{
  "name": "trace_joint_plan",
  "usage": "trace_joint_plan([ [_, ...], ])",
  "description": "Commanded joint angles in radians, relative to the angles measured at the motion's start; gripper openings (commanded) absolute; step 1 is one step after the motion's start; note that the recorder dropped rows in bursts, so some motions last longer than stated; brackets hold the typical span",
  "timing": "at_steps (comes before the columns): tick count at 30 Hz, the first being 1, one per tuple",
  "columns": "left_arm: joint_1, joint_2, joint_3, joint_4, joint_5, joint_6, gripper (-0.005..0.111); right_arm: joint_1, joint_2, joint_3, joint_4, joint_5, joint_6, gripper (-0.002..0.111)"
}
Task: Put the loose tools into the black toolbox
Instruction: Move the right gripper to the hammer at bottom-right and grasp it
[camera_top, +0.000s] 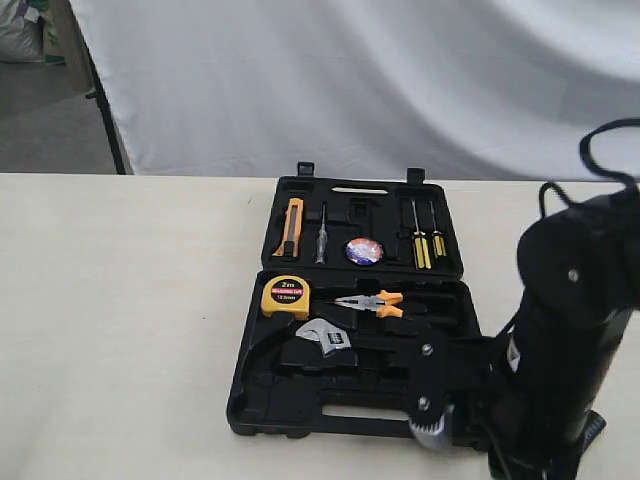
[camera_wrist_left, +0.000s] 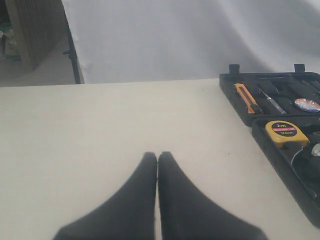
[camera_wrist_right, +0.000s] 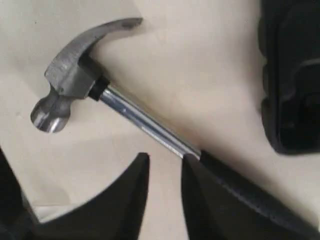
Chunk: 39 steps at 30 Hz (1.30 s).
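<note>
In the black toolbox (camera_top: 268, 398), tape measure (camera_top: 285, 296) labelled "2m"

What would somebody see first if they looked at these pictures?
The big black toolbox lies wide open in the middle of the pale table, with a bright yellow tape measure and orange-handled pliers shining inside it. Next comes the hammer, lying on the table beside the box with its steel head gleaming. The right gripper hovers open right over its handle.
</note>
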Motion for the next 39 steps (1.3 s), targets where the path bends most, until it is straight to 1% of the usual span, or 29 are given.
trace_joint_plan([
  [1, -0.004, -0.003, 0.003, -0.004, 0.001, -0.008, 0.001, 0.149, -0.008, 0.025, -0.054, -0.089, 0.020, 0.074],
  [2, -0.004, -0.003, 0.003, -0.004, 0.001, -0.008, 0.001, 0.161, -0.008, 0.025, -0.063, -0.082, 0.020, 0.079],
  [3, -0.004, -0.003, 0.003, -0.004, 0.001, -0.008, 0.001, 0.166, -0.006, 0.026, -0.067, -0.072, 0.020, 0.080],
  [7, -0.004, -0.003, 0.003, -0.004, 0.001, -0.008, 0.001, 0.166, 0.054, 0.026, -0.074, -0.075, 0.013, 0.074],
  [11, -0.004, -0.003, 0.003, -0.004, 0.001, -0.008, 0.001, 0.166, 0.178, 0.026, -0.103, -0.076, 0.013, 0.074],
  [13, -0.004, -0.003, 0.003, -0.004, 0.001, -0.008, 0.001, 0.176, 0.231, 0.026, -0.105, -0.114, 0.011, 0.074],
  [14, -0.004, -0.003, 0.003, -0.004, 0.001, -0.008, 0.001, 0.189, 0.248, 0.026, -0.105, -0.134, 0.011, 0.071],
  [15, -0.004, -0.003, 0.003, -0.004, 0.001, -0.008, 0.001, 0.203, 0.257, 0.026, -0.105, -0.147, 0.011, 0.067],
  [16, -0.004, -0.003, 0.003, -0.004, 0.001, -0.008, 0.001, 0.220, 0.264, 0.026, -0.105, -0.167, 0.011, 0.060],
  [17, -0.004, -0.003, 0.003, -0.004, 0.001, -0.008, 0.001, 0.239, 0.269, 0.026, -0.105, -0.185, 0.011, 0.051],
  [20, -0.004, -0.003, 0.003, -0.004, 0.001, -0.008, 0.001, 0.281, 0.274, 0.026, -0.101, -0.256, 0.031, 0.018],
  [22, -0.004, -0.003, 0.003, -0.004, 0.001, -0.008, 0.001, 0.301, 0.274, 0.026, -0.099, -0.312, 0.069, 0.000],
  [25, -0.004, -0.003, 0.003, -0.004, 0.001, -0.008, 0.001, 0.312, 0.274, 0.026, -0.081, -0.387, 0.128, -0.001],
  [28, -0.004, -0.003, 0.003, -0.004, 0.001, -0.008, 0.001, 0.312, 0.274, 0.026, -0.019, -0.428, 0.132, -0.001],
  [33, -0.004, -0.003, 0.003, -0.004, 0.001, -0.008, 0.001, 0.312, 0.274, 0.026, 0.156, -0.443, 0.132, -0.001],
  [39, -0.004, -0.003, 0.003, -0.004, 0.001, -0.008, 0.001, 0.312, 0.271, 0.026, 0.167, -0.449, 0.112, -0.001],
])
